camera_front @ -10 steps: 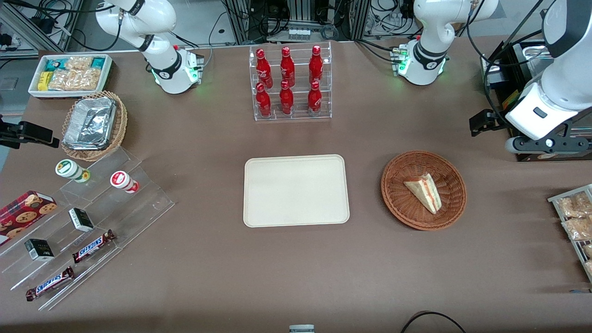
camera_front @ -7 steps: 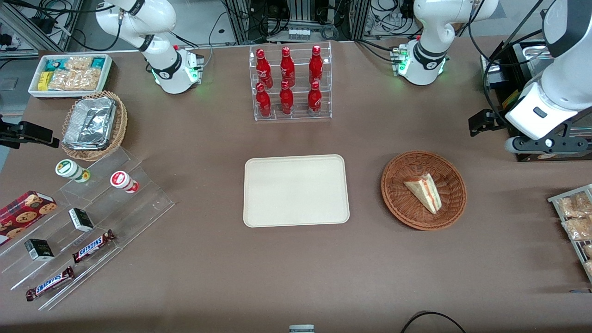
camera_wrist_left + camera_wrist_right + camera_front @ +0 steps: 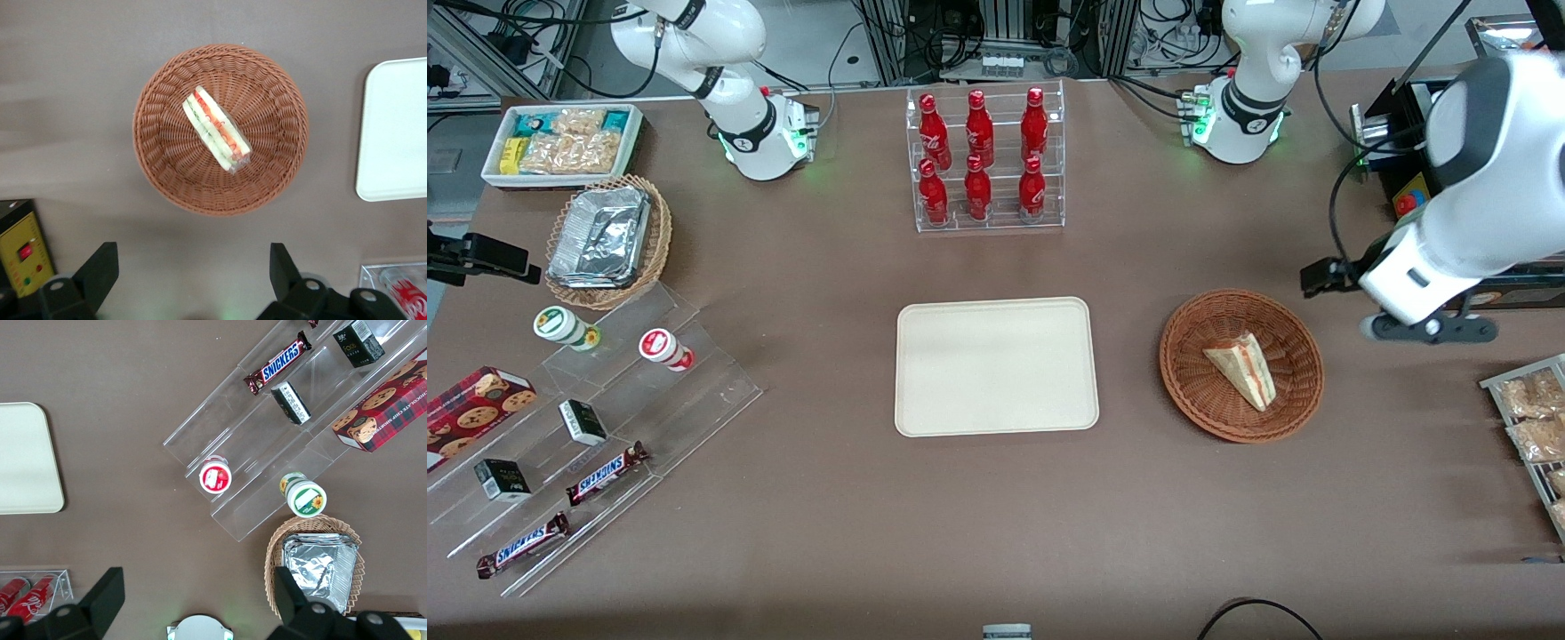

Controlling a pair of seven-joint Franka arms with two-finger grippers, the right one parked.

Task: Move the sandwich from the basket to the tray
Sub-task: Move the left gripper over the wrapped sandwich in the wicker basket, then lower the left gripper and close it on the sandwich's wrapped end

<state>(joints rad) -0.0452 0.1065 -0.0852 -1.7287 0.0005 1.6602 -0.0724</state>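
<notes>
I see one sandwich (image 3: pixel 1242 366) lying in the basket (image 3: pixel 1193 382), a single wedge resting on the woven floor near the middle. In the front view its long axis runs diagonally: the narrow tip points toward the front camera and slightly toward the working arm's end of the table, while the broad end sits farther from the camera. The bread is pale, and the cut edge shows stacked layers, red and green stripes between cream slices; in the left wrist view the sandwich (image 3: pixel 216 128) has a glossy sheen, as if wrapped in clear film. The basket (image 3: pixel 160 167) is round, shallow and reddish-brown, with nothing else inside.

One cream tray (image 3: pixel 996 366) lies flat beside the basket, toward the parked arm's end, apart from it and bare.

My gripper (image 3: pixel 1325 277) hangs above the table just beside the basket's rim, toward the working arm's end and a little farther from the camera, not touching anything. In the wrist view the two fingers (image 3: pixel 100 270) stand spread wide with nothing between them.

Farther from the camera than the tray, I count six red bottles (image 3: pixel 978 151) in a clear rack, three per row.
</notes>
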